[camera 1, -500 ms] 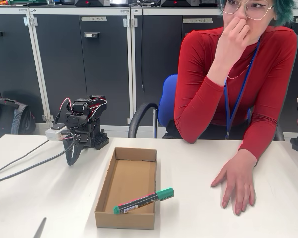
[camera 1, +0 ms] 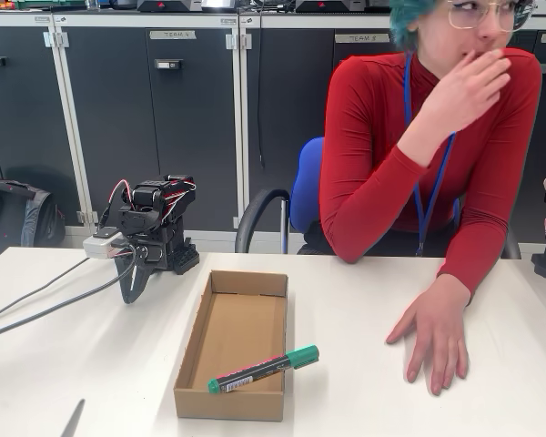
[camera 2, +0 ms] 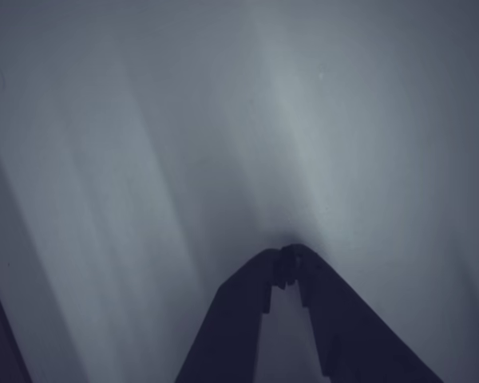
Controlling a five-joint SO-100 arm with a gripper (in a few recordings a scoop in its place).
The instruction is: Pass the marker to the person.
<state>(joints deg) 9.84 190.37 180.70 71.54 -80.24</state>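
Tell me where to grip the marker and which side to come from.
Grip the marker at mid-barrel, on the labelled part, coming from above with the jaws across its length. It lies slanted over the cardboard box's right rim, green cap outside, so its sides look free. The gripper rests shut, tips at the table.

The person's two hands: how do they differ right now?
The person's hand on the picture's right lies flat, palm down, on the table, fingers spread; the other hand is raised to the face. The flat hand sits nearer the marker, which rests across the box's right rim; the raised hand is well above it. Both are empty and wear red sleeves. The claw is far from both, tip down.
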